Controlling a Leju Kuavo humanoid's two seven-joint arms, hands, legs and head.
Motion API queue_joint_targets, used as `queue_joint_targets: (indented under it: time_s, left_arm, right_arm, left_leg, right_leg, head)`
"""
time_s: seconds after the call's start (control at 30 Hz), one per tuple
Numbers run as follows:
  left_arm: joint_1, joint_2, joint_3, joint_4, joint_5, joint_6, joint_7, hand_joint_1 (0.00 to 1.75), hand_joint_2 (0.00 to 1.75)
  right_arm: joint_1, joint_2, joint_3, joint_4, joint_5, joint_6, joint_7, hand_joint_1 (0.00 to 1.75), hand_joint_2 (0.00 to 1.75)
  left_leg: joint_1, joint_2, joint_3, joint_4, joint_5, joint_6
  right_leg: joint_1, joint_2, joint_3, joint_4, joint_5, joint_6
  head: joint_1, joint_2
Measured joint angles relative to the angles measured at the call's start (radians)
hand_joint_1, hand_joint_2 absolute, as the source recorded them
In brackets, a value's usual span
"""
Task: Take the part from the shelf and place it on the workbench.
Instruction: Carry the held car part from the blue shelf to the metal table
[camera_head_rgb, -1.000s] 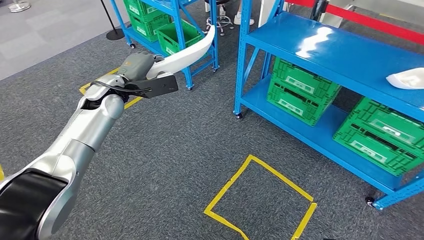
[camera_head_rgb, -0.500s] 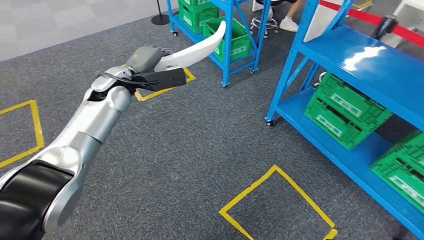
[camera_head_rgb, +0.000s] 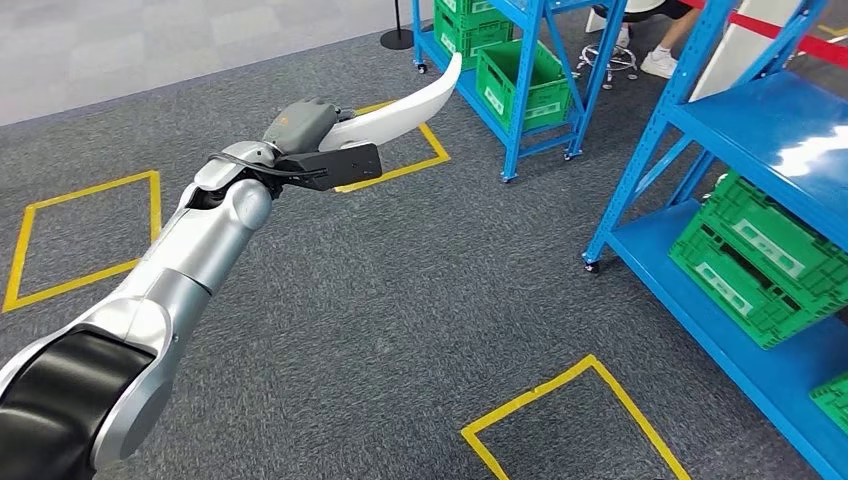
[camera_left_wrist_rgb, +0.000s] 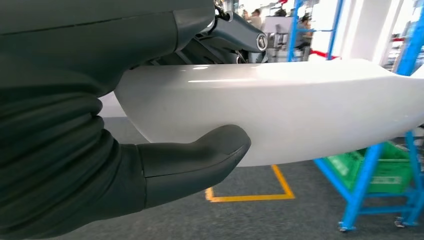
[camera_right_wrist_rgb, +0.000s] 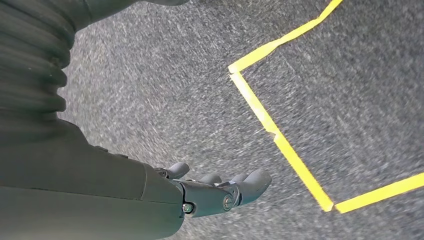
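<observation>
Head view: left hand (camera_head_rgb: 300, 128) grips part (camera_head_rgb: 400, 104)

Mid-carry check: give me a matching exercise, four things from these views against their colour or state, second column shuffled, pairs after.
Things:
1. part
2. left hand
3. right hand
4. crates

States:
A. green, on the blue shelf
B. white, curved, held up over the carpet
C. holds nothing, over the carpet near yellow tape
D. grips the part

Pairs: 1-B, 2-D, 3-C, 4-A

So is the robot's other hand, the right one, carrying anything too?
No, the right hand hangs over the grey carpet with nothing in its fingers.
</observation>
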Motion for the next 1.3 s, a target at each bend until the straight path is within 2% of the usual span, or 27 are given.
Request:
queue_joint_targets:
  time_s: [0.03,0.07,0.1,0.17,0.23,0.3,0.33,0.4,0.47,0.5,0.53,0.57,0.6,0.63,0.7,0.77,0.83,0.9,0.97,1.03,1.07,1.1,1.13,1.2,1.23,1.27,1.3]
  left_arm:
    - [0.002,0.0,0.0,0.003,0.0,0.0,0.001,1.57,1.75]
    - [0.003,0.0,0.0,0.005,0.0,0.0,0.001,1.57,1.75]
    - [0.003,-0.001,0.0,0.006,0.0,0.0,0.002,1.57,1.75]
    - [0.0,-0.007,0.0,0.007,-0.002,0.004,0.008,1.57,1.75]
    - [-0.005,-0.017,-0.001,0.009,-0.006,0.012,0.017,1.57,1.75]
    - [-0.009,-0.021,-0.001,0.012,-0.008,0.018,0.024,1.57,1.75]
    - [-0.01,-0.022,0.0,0.013,-0.008,0.02,0.027,1.57,1.75]
    - [-0.016,-0.023,0.0,0.014,-0.009,0.023,0.03,1.57,1.75]
    - [-0.019,-0.028,0.001,0.015,-0.013,0.024,0.032,1.57,1.75]
    - [-0.015,-0.031,0.001,0.016,-0.016,0.025,0.032,1.57,1.75]
    - [-0.01,-0.032,0.001,0.017,-0.019,0.027,0.033,1.57,1.75]
    - [-0.004,-0.033,0.001,0.017,-0.021,0.029,0.033,1.57,1.75]
    - [0.0,-0.033,0.001,0.017,-0.022,0.031,0.033,1.57,1.75]
    - [0.002,-0.033,0.001,0.017,-0.023,0.032,0.032,1.57,1.75]
    - [0.003,-0.033,0.001,0.017,-0.024,0.035,0.032,1.57,1.75]
    - [0.003,-0.032,0.002,0.017,-0.024,0.036,0.032,1.57,1.75]
    - [0.005,-0.028,0.004,0.016,-0.024,0.036,0.032,1.57,1.75]
    - [0.007,-0.023,0.008,0.014,-0.025,0.039,0.032,1.57,1.75]
    - [0.013,-0.021,0.012,0.009,-0.028,0.045,0.029,1.57,1.75]
    - [0.029,-0.018,0.017,0.006,-0.03,0.051,0.023,1.57,1.75]
    - [0.037,-0.016,0.019,0.006,-0.03,0.053,0.02,1.57,1.75]
    - [0.042,-0.013,0.022,0.006,-0.031,0.054,0.018,1.57,1.75]
    - [0.045,-0.01,0.024,0.005,-0.032,0.055,0.016,1.57,1.75]
    - [0.042,-0.005,0.032,-0.001,-0.033,0.057,0.014,1.57,1.75]
    - [0.04,-0.002,0.036,-0.006,-0.033,0.058,0.013,1.57,1.75]
    - [0.038,0.003,0.04,-0.01,-0.033,0.058,0.013,1.57,1.75]
    - [0.038,0.01,0.044,-0.014,-0.033,0.058,0.014,1.57,1.75]
  right_arm:
    - [0.0,0.0,0.0,0.0,0.0,0.0,0.0,0.0,1.75]
    - [0.0,0.0,0.0,0.0,0.0,0.0,0.0,0.0,1.75]
    - [0.0,0.0,0.0,0.0,0.0,0.0,0.001,0.0,1.75]
    - [0.0,0.0,0.0,0.0,0.002,0.0,0.003,0.0,1.75]
    - [-0.001,0.001,0.0,0.0,0.006,0.0,0.007,0.0,1.75]
    - [-0.005,0.002,0.001,0.0,0.012,-0.001,0.011,0.0,1.75]
    - [-0.01,0.003,0.002,0.0,0.017,-0.001,0.013,0.0,1.75]
    - [-0.016,0.004,0.008,0.0,0.024,-0.003,0.019,0.0,1.75]
    - [-0.013,0.004,0.015,0.0,0.03,-0.006,0.026,0.0,1.75]
    - [-0.01,0.004,0.018,0.0,0.032,-0.007,0.029,0.0,1.75]
    - [-0.007,0.004,0.02,0.0,0.035,-0.008,0.032,0.0,1.75]
    - [-0.005,0.003,0.022,0.0,0.037,-0.008,0.033,0.0,1.75]
    - [-0.004,0.003,0.023,0.0,0.039,-0.008,0.034,0.0,1.75]
    - [-0.003,0.003,0.024,0.0,0.04,-0.009,0.035,0.0,1.75]
    - [-0.003,0.004,0.026,0.0,0.042,-0.009,0.035,0.0,1.75]
    - [-0.003,0.004,0.027,0.0,0.042,-0.01,0.035,0.0,1.75]
    - [-0.005,0.005,0.028,0.0,0.044,-0.01,0.038,0.0,1.75]
    - [-0.005,0.007,0.032,0.0,0.045,-0.008,0.043,0.0,1.75]
    - [0.001,0.007,0.035,0.0,0.043,-0.009,0.042,0.0,1.75]
    - [0.008,0.007,0.035,0.0,0.038,-0.011,0.036,0.0,1.75]
    - [0.01,0.007,0.035,0.0,0.036,-0.012,0.033,0.0,1.75]
    - [0.012,0.007,0.035,0.0,0.035,-0.013,0.032,0.0,1.75]
    - [0.012,0.006,0.035,0.0,0.036,-0.014,0.032,0.0,1.75]
    - [0.014,0.006,0.035,0.0,0.037,-0.013,0.031,0.0,1.75]
    - [0.014,0.006,0.035,0.0,0.038,-0.012,0.03,0.0,1.75]
    - [0.014,0.006,0.036,0.0,0.04,-0.011,0.029,0.0,1.75]
    - [0.013,0.005,0.037,0.0,0.041,-0.011,0.027,0.0,1.75]
  left_leg:
    - [0.003,0.003,-0.015,0.029,-0.003,-0.002]
    - [0.004,0.006,-0.009,0.017,0.013,-0.003]
    - [0.004,0.013,0.018,-0.034,0.043,-0.001]
    - [-0.004,0.058,0.098,-0.177,0.098,0.009]
    - [-0.014,0.085,0.137,-0.248,0.113,0.025]
    - [-0.018,0.062,0.136,-0.255,0.114,0.038]
    - [-0.016,0.048,0.139,-0.26,0.117,0.043]
    - [-0.01,0.024,0.146,-0.271,0.122,0.054]
    - [-0.006,-0.001,0.147,-0.273,0.124,0.06]
    - [-0.006,-0.016,0.147,-0.272,0.124,0.062]
    - [-0.005,-0.032,0.147,-0.27,0.124,0.062]
    - [-0.005,-0.048,0.146,-0.267,0.123,0.061]
    - [-0.003,-0.064,0.146,-0.263,0.122,0.059]
    - [-0.001,-0.08,0.144,-0.257,0.12,0.055]
    - [0.001,-0.108,0.135,-0.244,0.116,0.042]
    - [0.003,-0.133,0.126,-0.242,0.119,0.027]
    - [0.006,-0.145,0.119,-0.246,0.124,0.014]
    - [0.002,-0.095,0.098,-0.212,0.104,0.006]
    - [-0.001,-0.024,0.044,-0.097,0.045,0.002]
    - [0.001,0.0,-0.01,0.018,0.002,0.0]
    - [0.001,0.003,-0.016,0.031,0.004,0.002]
    - [0.001,0.006,-0.001,0.005,0.023,0.004]
    - [-0.001,0.016,0.032,-0.056,0.054,0.01]
    - [-0.015,0.071,0.105,-0.19,0.097,0.026]
    - [-0.022,0.09,0.128,-0.231,0.106,0.034]
    - [-0.029,0.098,0.136,-0.246,0.106,0.041]
    - [-0.031,0.084,0.138,-0.249,0.108,0.046]
  right_leg:
    - [0.0,-0.014,0.001,0.0,-0.002,0.0]
    - [0.0,-0.027,0.002,0.0,-0.004,0.001]
    - [0.001,-0.04,0.005,0.001,-0.006,0.002]
    - [0.004,-0.066,0.014,0.001,-0.014,0.009]
    - [0.008,-0.09,0.02,0.0,-0.02,0.019]
    - [0.009,-0.114,0.027,-0.003,-0.023,0.029]
    - [0.007,-0.113,0.03,-0.002,-0.027,0.035]
    - [0.003,-0.061,0.013,0.045,-0.058,0.044]
    - [0.001,0.007,-0.049,0.17,-0.115,0.049]
    - [0.001,0.021,-0.083,0.233,-0.136,0.05]
    - [0.0,0.027,-0.106,0.272,-0.141,0.05]
    - [0.0,0.029,-0.112,0.272,-0.126,0.051]
    - [-0.002,0.032,-0.099,0.232,-0.094,0.051]
    - [-0.006,0.045,-0.07,0.163,-0.056,0.053]
    - [-0.011,0.084,-0.017,0.048,-0.015,0.055]
    - [-0.009,0.094,-0.004,0.02,-0.016,0.046]
    - [-0.007,0.067,-0.002,0.016,-0.011,0.03]
    - [-0.007,0.043,0.001,0.01,-0.006,0.014]
    - [-0.002,0.018,0.002,0.007,-0.006,0.004]
    - [0.003,-0.009,0.002,0.007,-0.008,0.0]
    - [0.005,-0.022,0.002,0.007,-0.009,-0.001]
    - [0.007,-0.035,0.003,0.008,-0.011,-0.001]
    - [0.008,-0.048,0.005,0.008,-0.013,-0.001]
    - [0.013,-0.073,0.01,0.008,-0.018,0.004]
    - [0.015,-0.085,0.013,0.008,-0.021,0.008]
    - [0.016,-0.097,0.016,0.007,-0.024,0.012]
    - [0.016,-0.109,0.02,0.006,-0.026,0.017]
  head:
    - [0.0,0.0]
    - [0.0,0.0]
    - [0.0,0.0]
    - [0.0,0.0]
    - [0.0,0.0]
    - [0.001,0.0]
    - [0.001,0.0]
    - [0.004,0.0]
    - [0.008,0.0]
    - [0.01,0.0]
    - [0.011,0.0]
    - [0.012,0.0]
    - [0.012,0.0]
    - [0.012,0.0]
    - [0.013,0.0]
    - [0.015,0.0]
    - [0.015,0.0]
    - [0.009,0.0]
    - [0.002,0.0]
    - [0.002,0.0]
    - [0.002,0.0]
    - [0.002,0.0]
    - [0.002,0.0]
    - [0.002,0.0]
    - [0.002,0.0]
    - [0.003,0.0]
    - [0.003,0.0]
